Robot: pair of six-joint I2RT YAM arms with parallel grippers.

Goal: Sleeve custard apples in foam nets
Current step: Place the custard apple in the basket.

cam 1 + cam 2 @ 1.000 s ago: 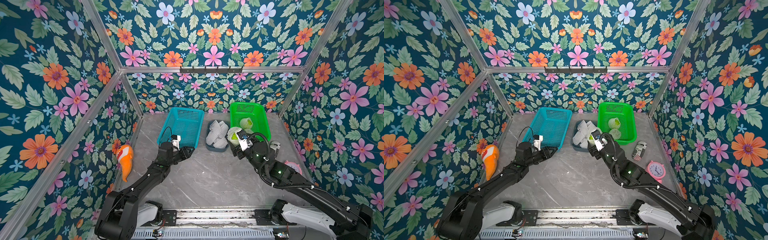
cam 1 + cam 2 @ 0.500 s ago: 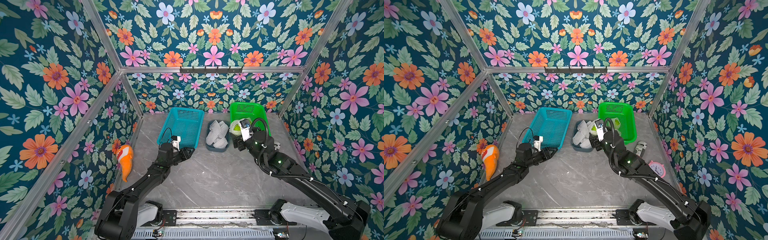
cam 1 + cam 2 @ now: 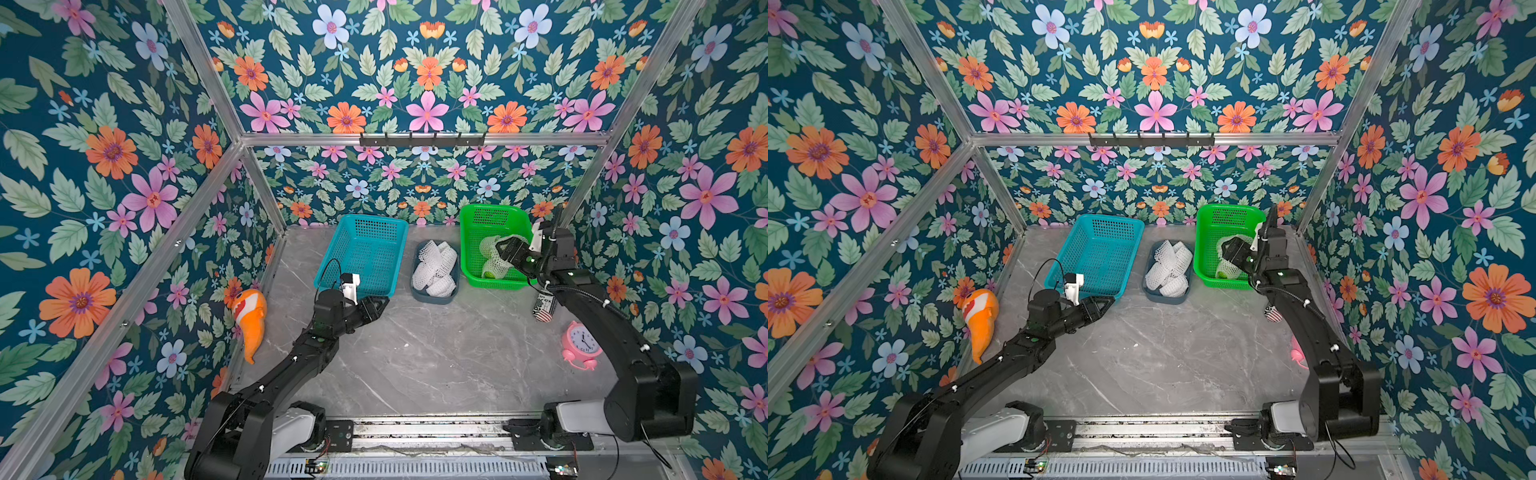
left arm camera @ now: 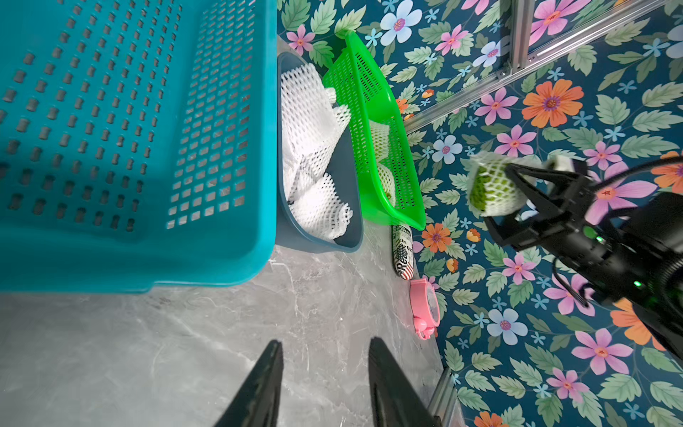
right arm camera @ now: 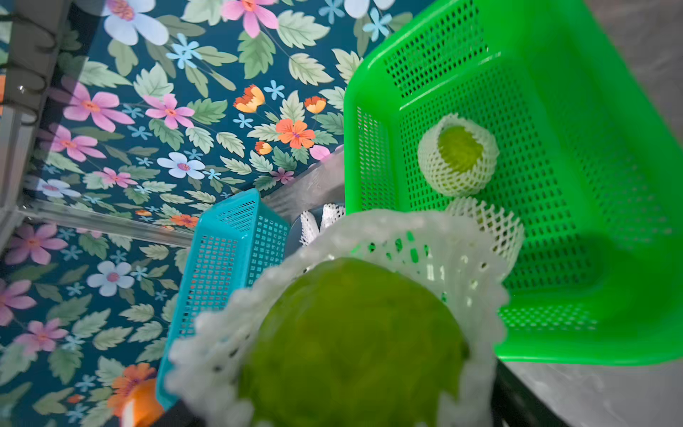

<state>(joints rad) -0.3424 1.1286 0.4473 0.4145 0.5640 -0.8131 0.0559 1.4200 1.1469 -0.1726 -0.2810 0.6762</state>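
My right gripper (image 4: pixel 498 195) is shut on a custard apple (image 4: pixel 482 185) wrapped in a white foam net (image 5: pixel 436 240), and holds it above the green basket (image 3: pixel 473 232). The fruit (image 5: pixel 351 344) fills the right wrist view and hides the fingers there. Two more sleeved custard apples (image 5: pixel 458 155) (image 5: pixel 488 222) lie in that basket. Spare foam nets (image 3: pixel 434 268) are heaped in the grey tub (image 3: pixel 434 300) between the baskets. My left gripper (image 4: pixel 325 344) is open and empty, low over the table in front of the teal basket (image 3: pixel 365 257).
An orange clownfish plush (image 3: pixel 251 316) lies by the left wall. A printed can (image 3: pixel 543 305) and a pink alarm clock (image 3: pixel 582 343) sit near the right wall beside my right arm. The grey marble table (image 3: pixel 415 361) stretches in front of the baskets.
My right arm carried the sleeved custard apple from beside the tub back and to the right, over the green basket. The left arm stayed where it was.
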